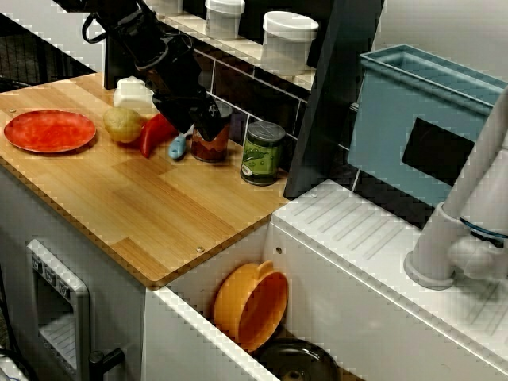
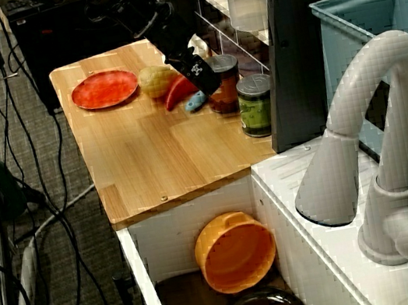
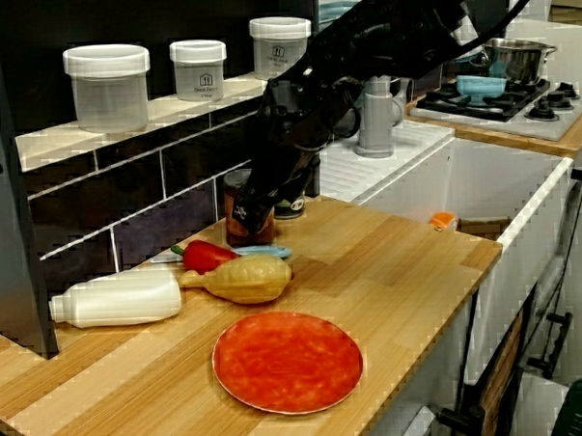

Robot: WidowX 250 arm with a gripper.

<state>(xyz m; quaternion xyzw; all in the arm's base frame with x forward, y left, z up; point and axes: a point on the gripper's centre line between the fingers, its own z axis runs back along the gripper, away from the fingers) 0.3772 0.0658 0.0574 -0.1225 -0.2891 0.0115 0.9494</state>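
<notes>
My black gripper [image 1: 208,125] hangs low at a dark red can [image 1: 211,146] near the tiled back wall. In the view from the plate end, the gripper [image 3: 252,218] overlaps the can's [image 3: 234,191] front, and the frames do not show how the jaws stand. From the sink end, the gripper [image 2: 203,80] sits just left of the can [image 2: 224,89]. A green can [image 1: 262,155] stands right beside it. Left of the gripper lie a red pepper [image 1: 155,133], a small blue utensil [image 1: 178,147] and a yellow gourd.
A red plate [image 1: 49,130] lies at the far left of the wooden counter [image 1: 159,214], and a white bottle [image 3: 121,298] lies on its side by the wall. An orange bowl [image 1: 250,305] and a dark pot [image 1: 298,361] sit in the sink. A faucet [image 2: 375,138] and blue bin [image 1: 421,111] stand to the right.
</notes>
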